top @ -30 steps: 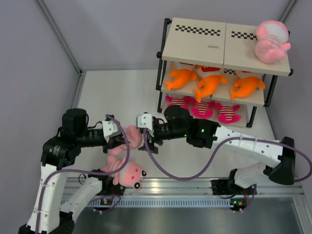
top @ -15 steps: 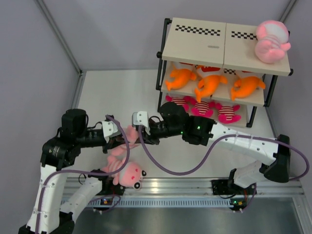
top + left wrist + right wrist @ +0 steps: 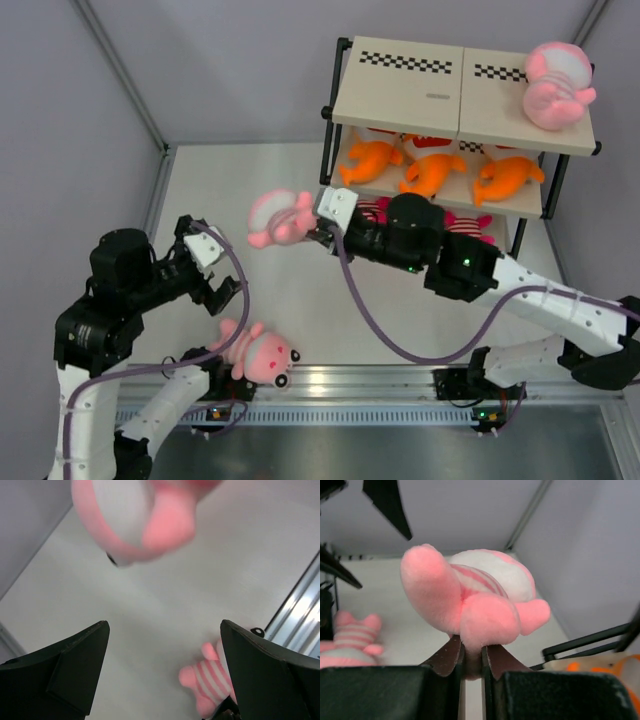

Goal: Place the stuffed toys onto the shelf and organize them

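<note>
The right gripper (image 3: 470,652), fingers nearly closed on a thin fold of the pink doll (image 3: 280,217), held it in the air just left of the shelf (image 3: 440,75), where it could slip out or snag the frame, while the left gripper (image 3: 164,630), farther left of the shelf, gaped empty.

No text, number or brand can be read in any view. The top board of the shelf (image 3: 400,90) carries a small grey mark (image 3: 437,97), too small to tell if it is writing. The black-white checker strips (image 3: 400,61) on that board are only a pattern.
</note>
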`<control>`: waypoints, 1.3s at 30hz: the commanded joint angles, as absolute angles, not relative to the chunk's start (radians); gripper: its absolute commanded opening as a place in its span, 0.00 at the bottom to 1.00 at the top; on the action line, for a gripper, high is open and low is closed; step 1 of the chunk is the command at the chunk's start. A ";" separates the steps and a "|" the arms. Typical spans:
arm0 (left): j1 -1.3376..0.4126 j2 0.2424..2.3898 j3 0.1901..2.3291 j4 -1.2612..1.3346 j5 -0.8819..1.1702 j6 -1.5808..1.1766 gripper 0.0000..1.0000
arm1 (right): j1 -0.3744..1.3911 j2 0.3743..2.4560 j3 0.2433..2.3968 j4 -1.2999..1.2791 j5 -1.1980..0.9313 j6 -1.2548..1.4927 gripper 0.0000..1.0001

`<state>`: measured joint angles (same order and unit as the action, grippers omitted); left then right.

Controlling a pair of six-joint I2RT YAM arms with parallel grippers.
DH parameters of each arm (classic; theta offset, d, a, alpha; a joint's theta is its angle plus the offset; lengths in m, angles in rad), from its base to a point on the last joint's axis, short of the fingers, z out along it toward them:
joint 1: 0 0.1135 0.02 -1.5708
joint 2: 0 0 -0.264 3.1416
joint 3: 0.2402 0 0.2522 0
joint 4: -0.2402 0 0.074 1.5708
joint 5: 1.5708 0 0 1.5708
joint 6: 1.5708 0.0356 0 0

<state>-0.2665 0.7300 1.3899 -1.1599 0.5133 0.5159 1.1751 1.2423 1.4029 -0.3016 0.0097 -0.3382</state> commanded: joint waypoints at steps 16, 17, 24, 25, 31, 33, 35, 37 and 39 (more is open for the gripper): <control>-0.252 0.669 1.376 -1.147 0.311 0.472 0.99 | 0.623 1.247 1.698 -0.133 0.200 -0.588 0.00; -0.252 0.670 1.371 -1.149 0.314 0.474 0.98 | 0.599 1.247 1.691 -0.150 0.184 -0.559 0.00; -0.252 0.670 1.370 -1.149 0.322 0.476 0.99 | 0.425 1.201 1.580 -0.183 0.152 -0.499 0.00; -0.252 0.670 1.370 -1.149 0.321 0.476 0.98 | 0.417 1.195 1.569 -0.186 0.153 -0.497 0.00; -0.252 0.672 1.367 -1.149 0.328 0.476 0.98 | 0.353 1.164 1.534 -0.241 0.115 -0.492 0.00; -0.252 0.672 1.367 -1.149 0.328 0.476 0.98 | 0.339 1.163 1.529 -0.250 0.114 -0.492 0.00; -0.252 0.670 1.368 -1.149 0.327 0.474 0.99 | 0.322 1.161 1.525 -0.255 0.115 -0.491 0.00; -0.250 0.670 1.368 -1.149 0.325 0.474 0.99 | 0.301 1.161 1.525 -0.261 0.089 -0.482 0.00; -0.250 0.669 1.368 -1.149 0.325 0.474 0.98 | 0.291 1.166 1.526 -0.275 0.072 -0.477 0.00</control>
<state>-0.2558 0.6769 1.3712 -1.1641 0.3206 0.4767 0.3218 1.1744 1.5314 -0.2348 0.1013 -0.4957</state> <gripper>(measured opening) 0.984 0.080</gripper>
